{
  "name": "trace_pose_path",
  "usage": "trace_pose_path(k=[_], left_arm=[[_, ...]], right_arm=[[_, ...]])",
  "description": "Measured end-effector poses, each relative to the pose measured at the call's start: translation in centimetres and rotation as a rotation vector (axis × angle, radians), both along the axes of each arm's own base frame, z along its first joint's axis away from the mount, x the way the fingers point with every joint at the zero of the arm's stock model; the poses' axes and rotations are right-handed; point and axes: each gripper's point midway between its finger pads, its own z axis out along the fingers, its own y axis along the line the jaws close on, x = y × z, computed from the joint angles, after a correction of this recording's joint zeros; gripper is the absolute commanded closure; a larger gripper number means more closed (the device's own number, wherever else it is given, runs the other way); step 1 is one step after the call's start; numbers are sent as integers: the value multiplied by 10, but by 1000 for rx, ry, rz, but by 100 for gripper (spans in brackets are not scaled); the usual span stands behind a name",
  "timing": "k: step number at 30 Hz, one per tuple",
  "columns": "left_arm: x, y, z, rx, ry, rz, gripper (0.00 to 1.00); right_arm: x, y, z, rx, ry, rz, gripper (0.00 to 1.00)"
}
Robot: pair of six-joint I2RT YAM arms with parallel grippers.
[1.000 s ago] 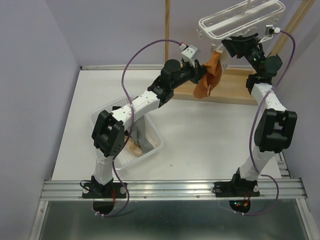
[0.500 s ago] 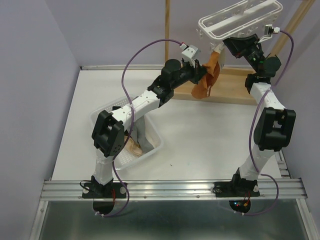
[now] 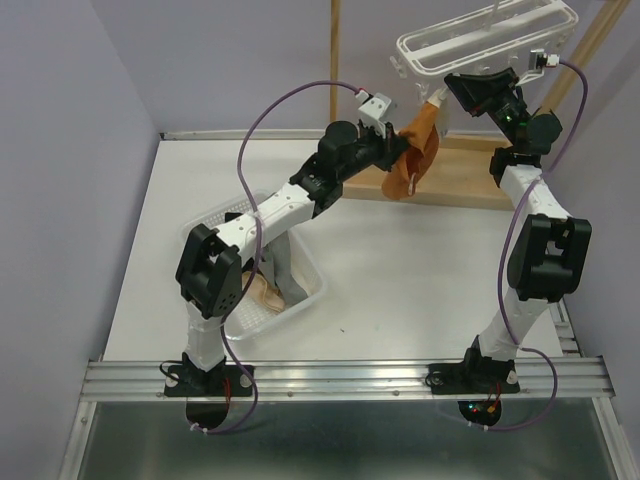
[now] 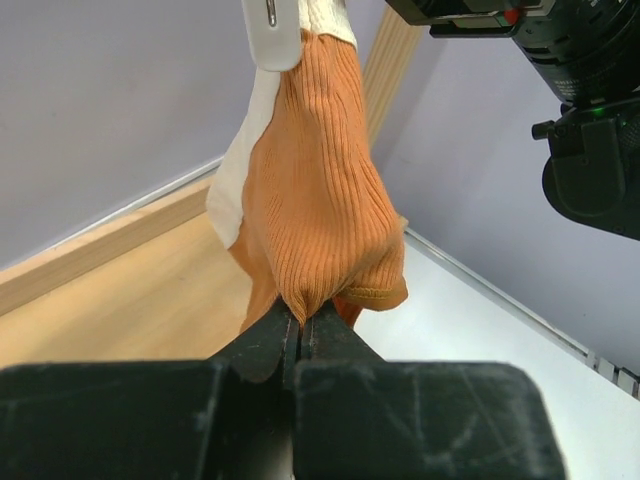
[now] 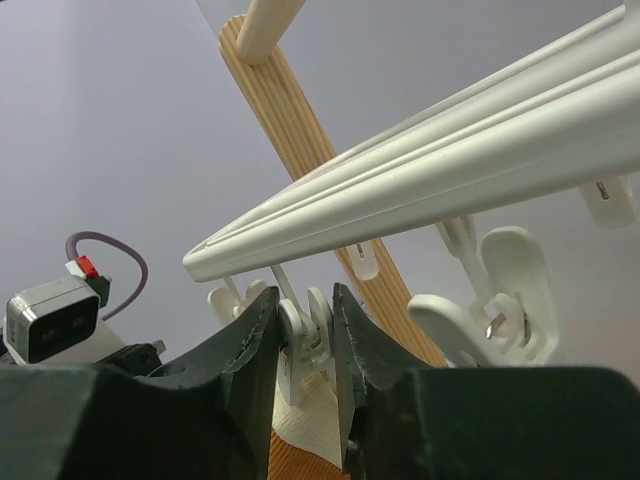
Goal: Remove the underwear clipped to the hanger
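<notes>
A rust-orange underwear [image 3: 418, 150] with a white band hangs from a clip peg [image 4: 272, 30] of the white hanger [image 3: 480, 35] at the back right. My left gripper [image 3: 402, 152] is shut on the cloth's lower fold, and the ribbed orange fabric [image 4: 315, 200] bunches just above the gripper [image 4: 300, 318]. My right gripper [image 3: 447, 88] is up under the hanger frame [image 5: 450, 170]. It [image 5: 305, 300] is shut on the white clip peg [image 5: 305, 335], one finger on each side. The garment's white band [image 5: 305, 425] shows just below that peg.
A white basket [image 3: 310, 265] at the near left holds a cream garment [image 3: 265, 292] and a grey one [image 3: 285, 270]. The wooden stand's base [image 3: 470, 180] lies under the hanger and its pole [image 3: 335, 60] rises behind. More clip pegs [image 5: 500, 300] dangle beside the gripped one.
My right gripper has closed onto the clip peg. The hanger has tipped up slightly. The left gripper keeps its hold and has barely moved.
</notes>
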Motion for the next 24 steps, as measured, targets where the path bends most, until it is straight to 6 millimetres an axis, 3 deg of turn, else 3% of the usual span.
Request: trace_pose_path(k=[11, 14, 17, 20, 21, 24], left_arm=[[-6, 18, 12, -45, 18, 20, 100], [-2, 27, 15, -61, 28, 36, 100], [0, 36, 13, -65, 34, 52, 100], [-1, 43, 8, -57, 44, 62, 100], [-4, 45, 4, -51, 50, 63, 100], [-10, 51, -2, -38, 58, 66, 100]], right_arm=[[-1, 1, -1, -6, 4, 11, 97], [-2, 2, -1, -3, 5, 15, 91], [-2, 2, -1, -4, 3, 16, 77], [-2, 2, -1, -4, 2, 16, 55], [-2, 2, -1, -5, 2, 15, 42], [-3, 2, -2, -10, 2, 18, 21]])
